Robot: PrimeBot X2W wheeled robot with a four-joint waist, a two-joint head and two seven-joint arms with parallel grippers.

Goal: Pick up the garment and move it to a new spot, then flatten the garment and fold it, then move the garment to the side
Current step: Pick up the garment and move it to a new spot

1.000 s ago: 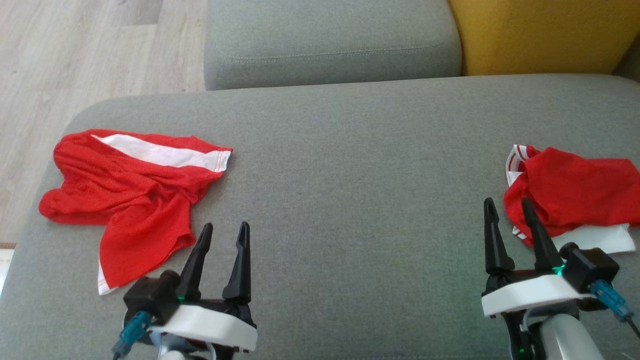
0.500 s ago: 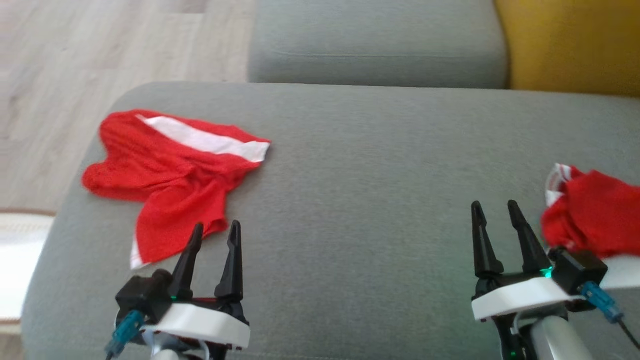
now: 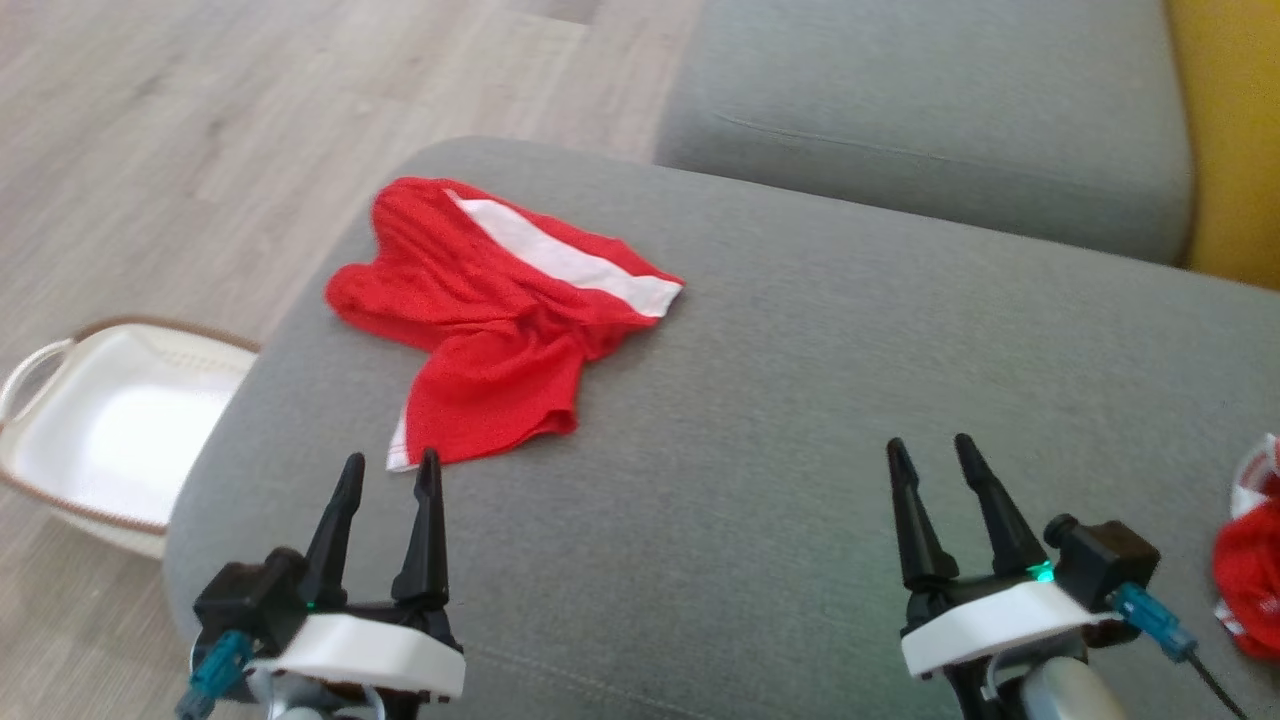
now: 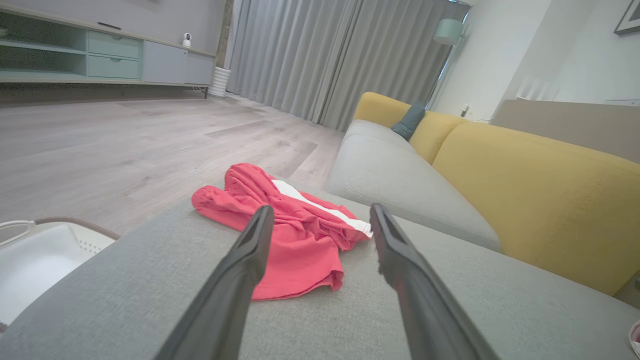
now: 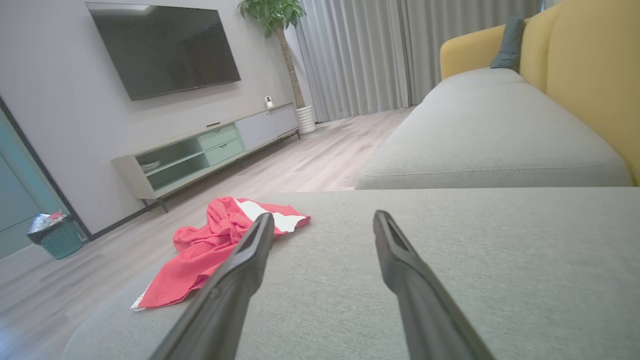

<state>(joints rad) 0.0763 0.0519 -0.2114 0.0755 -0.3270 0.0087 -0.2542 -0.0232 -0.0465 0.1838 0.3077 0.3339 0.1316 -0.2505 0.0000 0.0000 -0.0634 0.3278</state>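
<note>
Two pairs of jaws stand apart and empty over the grey cushion point(image 3: 780, 400), left gripper point(image 3: 391, 458) and right gripper point(image 3: 928, 442); the red garment point(image 3: 490, 330) lies crumpled by its left end, just ahead of the left gripper; head view catches another red cloth point(image 3: 1250, 590) far right; right wrist view, a television point(image 5: 160, 47).

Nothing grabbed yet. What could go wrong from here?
1. The red garment lies bunched, layers overlapped: the left gripper may pinch several layers.
2. It sits near the cushion edge; a drag could tip it off, towards the basket.
3. A second garment lies by the right gripper: wrong-target risk.
</note>
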